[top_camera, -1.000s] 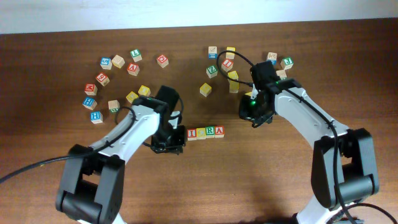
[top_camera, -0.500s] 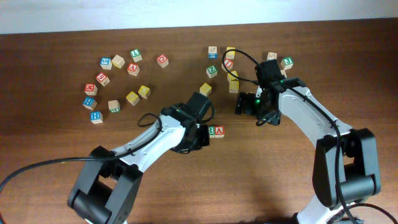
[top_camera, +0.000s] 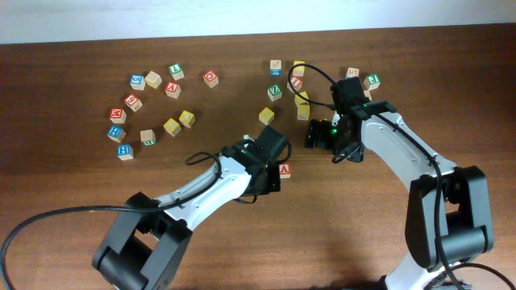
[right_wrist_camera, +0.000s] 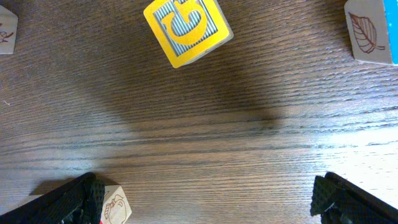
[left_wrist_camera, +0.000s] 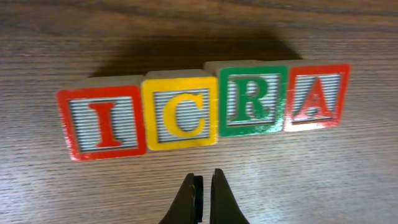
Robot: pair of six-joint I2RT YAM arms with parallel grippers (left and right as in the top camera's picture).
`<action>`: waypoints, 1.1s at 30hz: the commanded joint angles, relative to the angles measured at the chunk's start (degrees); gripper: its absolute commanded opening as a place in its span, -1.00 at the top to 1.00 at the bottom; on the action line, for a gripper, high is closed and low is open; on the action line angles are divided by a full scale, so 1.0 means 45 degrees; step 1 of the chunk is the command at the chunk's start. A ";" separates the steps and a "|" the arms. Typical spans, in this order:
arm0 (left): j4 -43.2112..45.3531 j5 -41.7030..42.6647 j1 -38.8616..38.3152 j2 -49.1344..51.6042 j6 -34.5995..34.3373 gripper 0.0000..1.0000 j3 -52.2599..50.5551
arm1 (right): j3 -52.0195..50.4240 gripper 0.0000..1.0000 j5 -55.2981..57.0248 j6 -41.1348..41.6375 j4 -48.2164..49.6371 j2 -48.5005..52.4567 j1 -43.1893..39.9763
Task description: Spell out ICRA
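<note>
In the left wrist view, four letter blocks lie side by side on the wood: a red I (left_wrist_camera: pixel 102 122), a yellow C (left_wrist_camera: pixel 180 116), a green R (left_wrist_camera: pixel 252 101) and a red A (left_wrist_camera: pixel 316 96). My left gripper (left_wrist_camera: pixel 202 182) is shut and empty, its tips just in front of the C. From overhead, the left gripper (top_camera: pixel 264 179) covers most of the row, and only the A (top_camera: pixel 284 170) shows. My right gripper (right_wrist_camera: pixel 208 200) is wide open over bare wood with nothing between its fingers. In the overhead view the right gripper (top_camera: pixel 316 135) hangs to the right of the row.
A yellow G block (right_wrist_camera: pixel 188 31) lies ahead of the right gripper, a picture block (right_wrist_camera: pixel 115 206) lies below its left finger, and a leaf block (right_wrist_camera: pixel 372 30) sits at the far right. Several loose blocks lie scattered at the back left (top_camera: pixel 145 105) and back middle (top_camera: pixel 290 80).
My left arm has swept right from the row's left end and now sits over the row. My right gripper has opened wide and shifted slightly right.
</note>
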 commanded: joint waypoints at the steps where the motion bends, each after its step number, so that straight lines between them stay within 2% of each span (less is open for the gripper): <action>1: 0.0107 -0.0661 -0.0151 0.0204 -0.0214 1.00 -0.0442 | 0.0180 -0.97 0.0155 -0.0049 0.0000 -0.0049 -0.0019; 15: 0.1277 -0.0835 -0.0155 0.1001 -0.0209 1.00 -0.0753 | 0.0180 -0.97 0.0155 -0.0044 0.0000 -0.0049 -0.0019; 33: 0.1224 -0.1540 -0.0155 0.1001 -0.0209 1.00 -0.0753 | 0.0180 -0.97 0.0155 -0.0044 0.0000 -0.0049 -0.0019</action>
